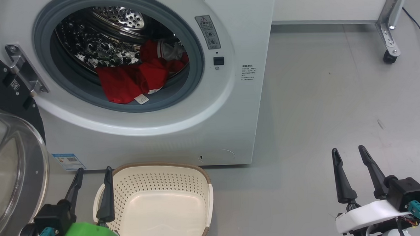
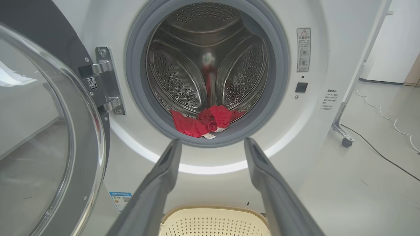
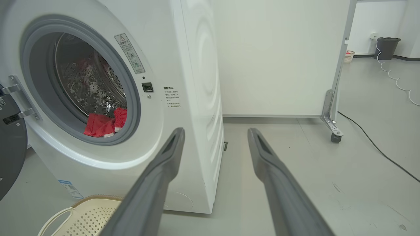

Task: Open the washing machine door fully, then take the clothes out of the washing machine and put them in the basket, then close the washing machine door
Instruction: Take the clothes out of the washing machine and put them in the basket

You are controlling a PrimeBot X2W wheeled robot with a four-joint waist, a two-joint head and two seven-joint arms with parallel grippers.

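While both arms hang low, I see the washing machine door (image 1: 10, 169) swung wide open at the left of the washing machine (image 1: 230, 106). Its black ring and bulging clear glass are cut off by the left edge of the head view. The clothes (image 1: 134, 80) lie at the bottom front of the metal drum (image 1: 100, 41). They are bright red with white trim, and a small white label hangs onto the grey rubber ring (image 1: 194, 72). How far back the pile reaches I cannot tell.

The basket (image 1: 156, 180) stands empty on the floor (image 1: 318, 92) just in front of the machine's lower edge. It is cream and perforated with a brown rim, and its near side is cut off.

A grey warning sticker (image 1: 208, 32) with a triangle sits right of the drum mouth. Beside it are printed lines (image 1: 248, 72), and low on the front is a blue sticker (image 1: 68, 161) with a square code. All of this writing is too small to read.

The left gripper (image 1: 94, 170) is spread open and holds nothing, with one finger crossing the basket's left rim. The right gripper (image 1: 348, 149) is equally wide and empty over bare floor, well right of the machine.
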